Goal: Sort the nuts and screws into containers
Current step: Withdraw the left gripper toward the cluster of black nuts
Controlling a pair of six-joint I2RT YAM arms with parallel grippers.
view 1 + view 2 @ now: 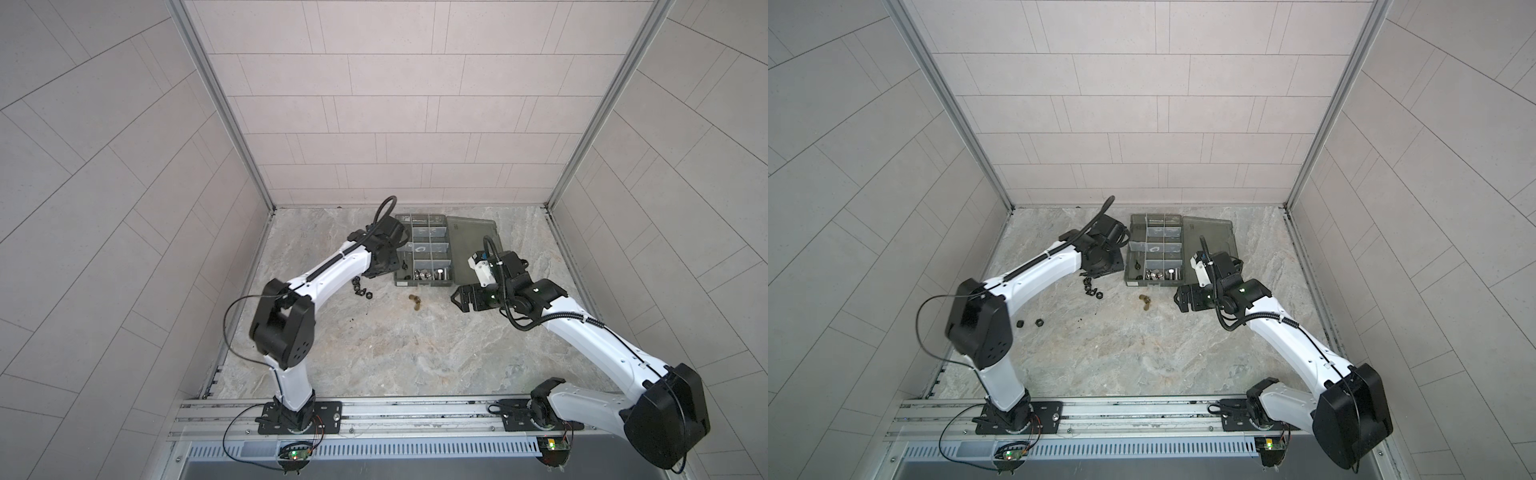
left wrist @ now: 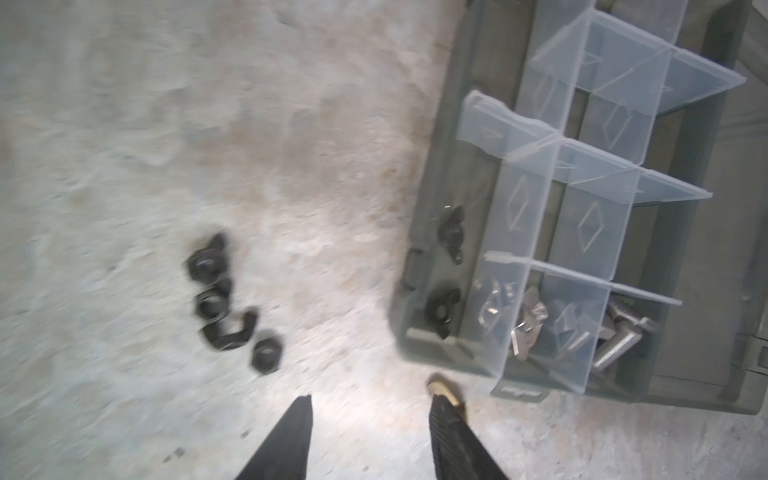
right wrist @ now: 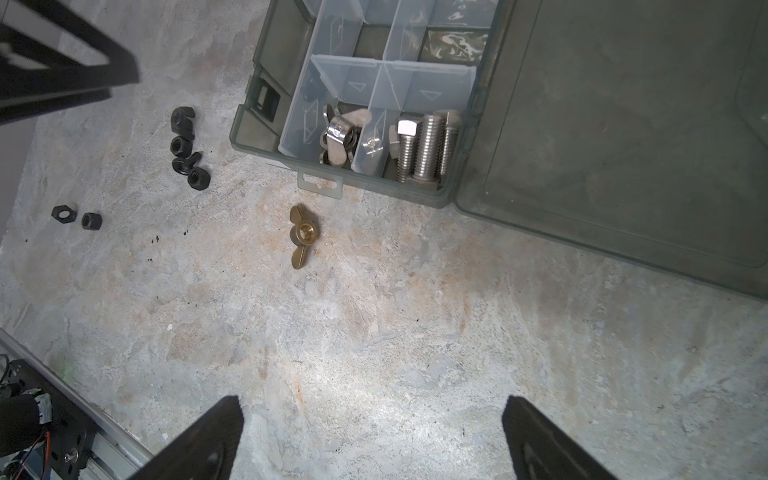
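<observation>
Your left gripper (image 2: 371, 415) hung just off the left side of the organizer box (image 1: 419, 283), between that box and a cluster of loose nuts. Its fingers were parted with nothing between them. A brass-coloured bit showed beside one fingertip (image 2: 449, 432), and the blurred wrist view did not tell you whether the two touched. Your right gripper (image 3: 372, 419) stood spread wide and empty over bare table (image 3: 374, 332), near the box's front right corner. The box lay open, with its lid (image 1: 473, 245) flat on the table to the right. The three screws (image 3: 424, 145) lay side by side in the front right compartment (image 3: 415, 189), and the silver wing nuts (image 3: 338, 137) sat in the compartment next to it. Two black wing nuts (image 2: 451, 226) rested in the long strip along the box's left wall. Not yet sorted, out on the table, were a cluster of four black nuts (image 3: 180, 145) left of the box, two more black nuts (image 3: 91, 220) lying apart from that cluster, and one brass wing nut (image 3: 300, 237) just in front of the box.
</observation>
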